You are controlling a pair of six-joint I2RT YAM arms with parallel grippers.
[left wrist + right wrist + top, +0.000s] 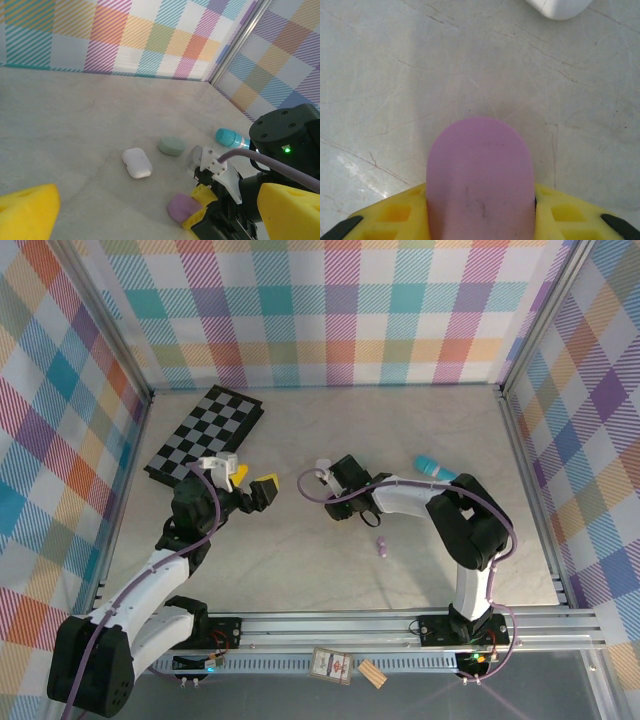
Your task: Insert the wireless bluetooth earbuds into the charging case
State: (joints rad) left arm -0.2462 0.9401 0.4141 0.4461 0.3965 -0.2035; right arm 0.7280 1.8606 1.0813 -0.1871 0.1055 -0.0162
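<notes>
The right gripper (480, 212) was closed on the purple case (479, 165) (down at the table (395, 75) surface), with the white case (136, 162) just beyond. Two purple earbuds (381, 546) lay loose, apart from that case. The left gripper (252, 480) stood wide open beside the chessboard (205, 430).

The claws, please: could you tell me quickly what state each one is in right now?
Left claw: open, holding nothing.
Right claw: closed on the purple case.
</notes>
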